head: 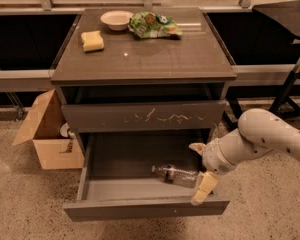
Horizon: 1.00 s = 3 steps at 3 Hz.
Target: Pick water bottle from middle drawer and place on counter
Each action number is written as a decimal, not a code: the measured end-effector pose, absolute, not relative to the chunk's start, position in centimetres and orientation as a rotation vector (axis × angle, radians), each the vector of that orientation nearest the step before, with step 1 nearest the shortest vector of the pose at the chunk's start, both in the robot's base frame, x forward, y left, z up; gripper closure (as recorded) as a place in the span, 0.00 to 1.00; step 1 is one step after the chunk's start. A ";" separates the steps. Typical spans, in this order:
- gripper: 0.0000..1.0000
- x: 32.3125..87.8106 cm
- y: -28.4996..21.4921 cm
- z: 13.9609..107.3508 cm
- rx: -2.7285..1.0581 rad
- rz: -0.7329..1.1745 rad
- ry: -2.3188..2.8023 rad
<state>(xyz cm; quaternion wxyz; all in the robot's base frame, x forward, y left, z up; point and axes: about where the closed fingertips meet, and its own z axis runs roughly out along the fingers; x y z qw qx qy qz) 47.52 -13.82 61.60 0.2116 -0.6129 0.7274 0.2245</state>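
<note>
The gripper [200, 167], its fingers spread wide, sits in the lower right of the frame at the middle drawer's right end, just beside the lying water bottle [176, 174].

We see a white bowl [116, 19]. Just right of it lies a green snack bag [154, 25]; front-left of it, a yellow sponge [92, 40]. Far below-left of it stands an open cardboard box [45, 129].
</note>
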 end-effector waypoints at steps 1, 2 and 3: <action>0.00 47.5 -13.8 61.6 -1.703 0.623 2.021; 0.00 49.0 -15.1 57.8 -1.693 0.575 2.121; 0.00 50.9 -16.7 53.2 -1.670 0.583 2.182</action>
